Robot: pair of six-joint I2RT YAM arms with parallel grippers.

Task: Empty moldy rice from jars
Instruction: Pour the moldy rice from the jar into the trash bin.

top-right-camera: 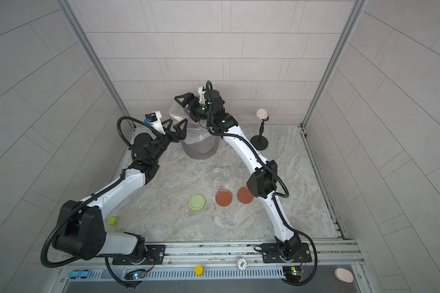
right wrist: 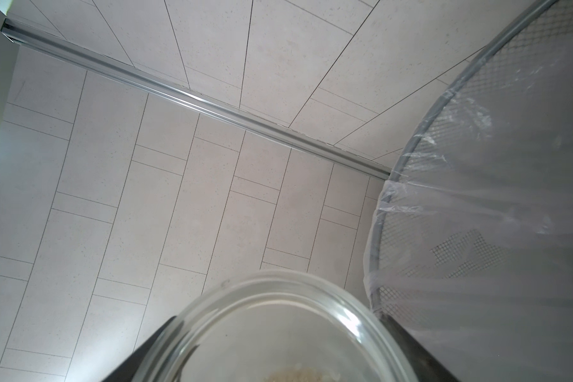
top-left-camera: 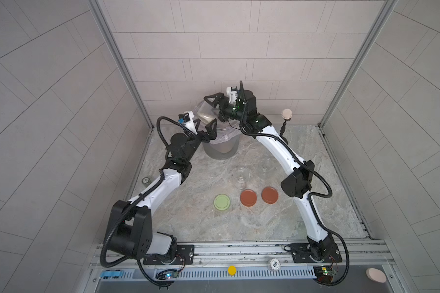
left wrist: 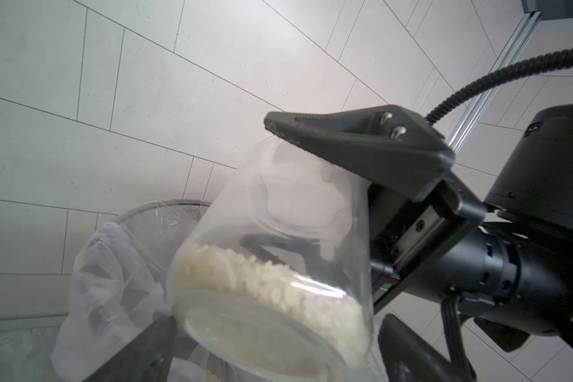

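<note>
The mesh bin, lined with a clear bag, stands at the back of the table. A pale beige patch shows low inside it. My right gripper is clamped on the held jar, raised at the bin's rim. The jar's long axis is tilted, not upright. The rice lies packed against its lower end. The upper end is the mouth. My left gripper stands spread and empty near the same rim. One empty jar and a second empty jar stand upright mid-table, apart. In front of them, lying flat in a row: green lid, red lid, second red lid.
</note>
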